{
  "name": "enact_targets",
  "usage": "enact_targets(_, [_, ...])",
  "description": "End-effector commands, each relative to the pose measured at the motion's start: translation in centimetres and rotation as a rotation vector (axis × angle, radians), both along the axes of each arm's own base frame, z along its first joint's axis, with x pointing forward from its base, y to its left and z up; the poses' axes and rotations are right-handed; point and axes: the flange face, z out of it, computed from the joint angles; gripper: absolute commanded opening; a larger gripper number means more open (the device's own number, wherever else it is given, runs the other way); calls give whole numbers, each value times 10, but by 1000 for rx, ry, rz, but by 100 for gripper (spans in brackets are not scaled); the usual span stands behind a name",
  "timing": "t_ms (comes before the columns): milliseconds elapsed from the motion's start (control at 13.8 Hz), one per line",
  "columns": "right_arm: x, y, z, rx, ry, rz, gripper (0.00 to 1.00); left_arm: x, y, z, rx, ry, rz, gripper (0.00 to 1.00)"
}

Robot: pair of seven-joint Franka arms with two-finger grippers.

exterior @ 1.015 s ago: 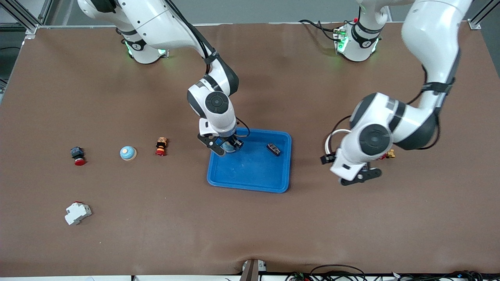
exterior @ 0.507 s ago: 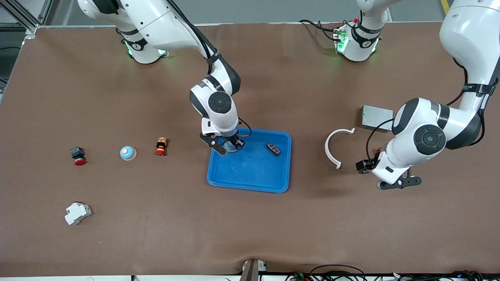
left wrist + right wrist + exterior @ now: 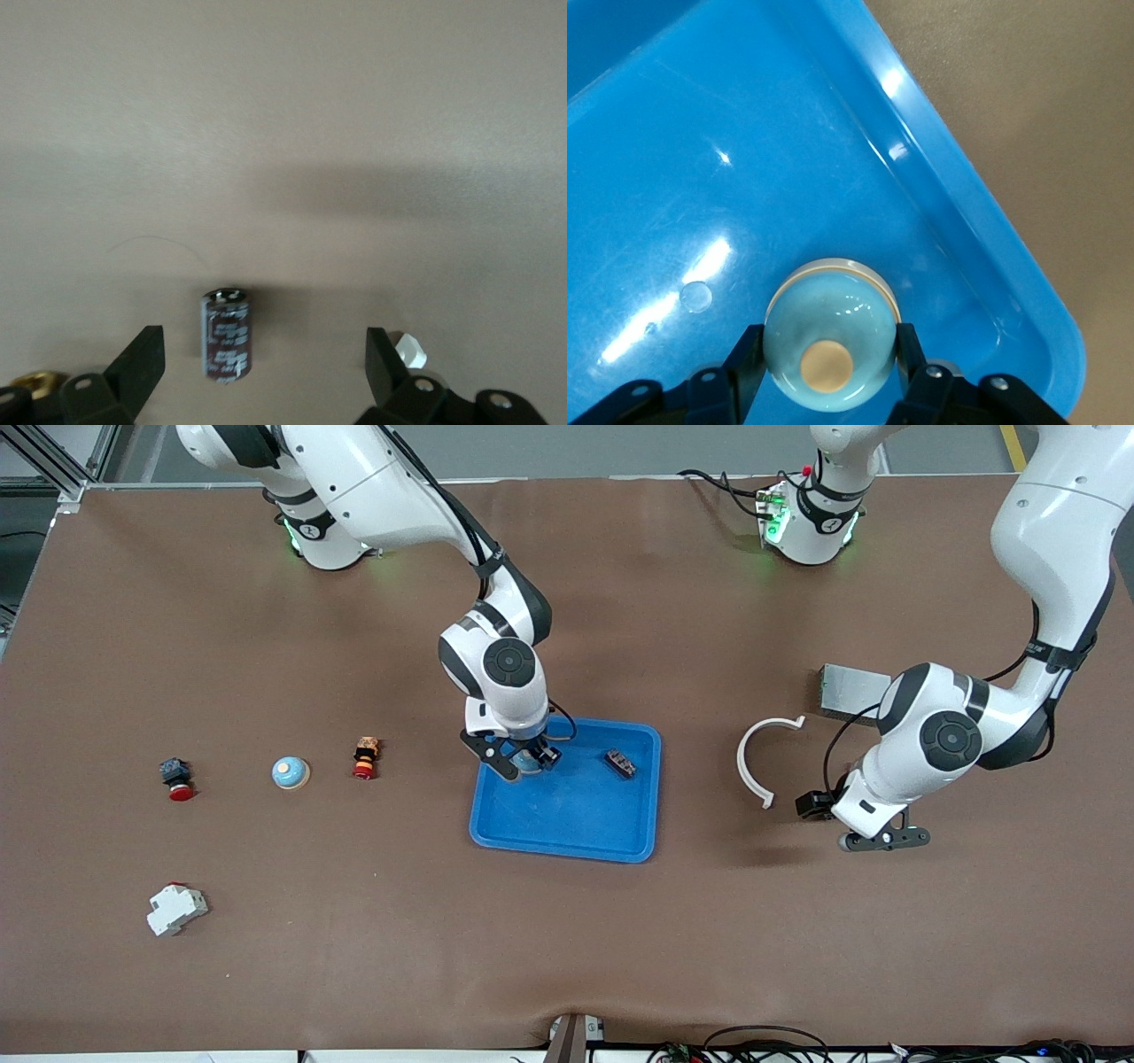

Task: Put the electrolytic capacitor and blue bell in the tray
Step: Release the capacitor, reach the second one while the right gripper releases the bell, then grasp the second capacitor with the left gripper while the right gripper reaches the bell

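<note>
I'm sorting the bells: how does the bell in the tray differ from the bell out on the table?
The tray bell sits inside the blue tray; the table bell rests on the bare table toward the right arm's end. The right gripper clasps the tray bell with its fingers; nothing touches the table bell. Both are pale blue domes, upright. The left gripper hangs open over a capacitor.

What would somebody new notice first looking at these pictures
The bright blue tray in the middle of the table draws the eye first, with the right hand low inside it, its fingers on either side of a blue bell. Next, the left hand hangs open over a dark electrolytic capacitor lying on the brown table toward the left arm's end.
</note>
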Motion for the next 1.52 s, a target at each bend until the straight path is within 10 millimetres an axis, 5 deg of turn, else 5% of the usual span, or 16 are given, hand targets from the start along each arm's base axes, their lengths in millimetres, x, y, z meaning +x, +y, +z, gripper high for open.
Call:
enact_targets(0, [2,7,-3,-15,-17,-5,100,-5,4,-15,-18,-5,-16,100])
enact_targets(362, [10,14,19,-4,-36,5,100,-14,21,-33,27,16,-32,100])
enact_targets(652, [30,12,60,-71,15,81,100,-17,23,-37,31,23,-12,100])
enact_targets(725, [37,1,69,-84,33,133,100,-18,22,-38,30,27,3,84])
enact_targets(870, [50,-27,91,-101,56,177,100,-19,22,-40,27,34,58,42])
enact_targets(1087, [81,-87,129,-95,43,188,100,-20,21,-43,25,38,90,5])
enact_targets(1450, [106,-237,183,-90,38,350,100,-19,15,-38,25,32,193,0])
